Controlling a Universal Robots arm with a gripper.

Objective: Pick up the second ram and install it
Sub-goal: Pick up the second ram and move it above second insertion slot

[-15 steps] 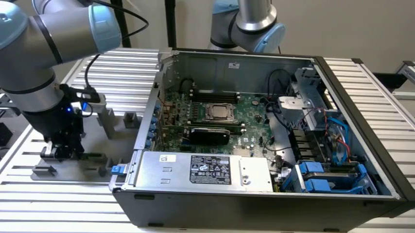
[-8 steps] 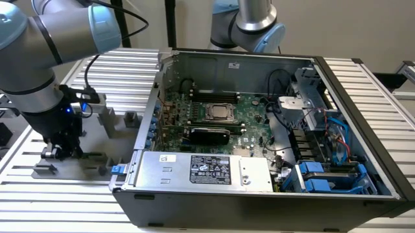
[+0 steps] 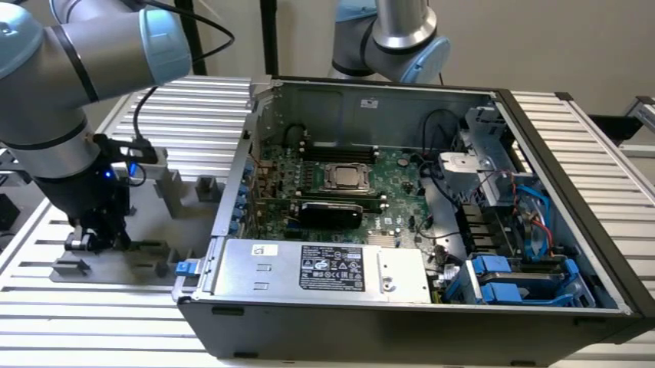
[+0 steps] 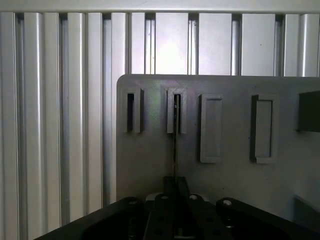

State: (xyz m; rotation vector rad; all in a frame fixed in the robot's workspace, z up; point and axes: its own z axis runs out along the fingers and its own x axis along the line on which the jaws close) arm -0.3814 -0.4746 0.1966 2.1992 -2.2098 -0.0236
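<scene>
Standing on edge in a narrow slot of the grey moulded holder plate (image 4: 150, 165), the second ram (image 4: 175, 135), a slim flat circuit-board stick seen edge-on as a thin dark line, runs its long axis straight away from the wrist. The black fingers (image 4: 183, 188) are drawn almost together, one on each side of the stick's near end, and appear to have hold of it. Plate and stick sit on the ribbed aluminium worktop (image 4: 60, 100), right beside the open grey computer case (image 3: 409, 322) on the exterior view's right.

Tray (image 4: 150, 165) on slatted table (image 3: 103, 322), exterior view's left of case (image 3: 409, 330) (motherboard (image 3: 394, 180) inside); second ram (image 4: 175, 145) edgewise in tray slot (image 4: 181, 115).
</scene>
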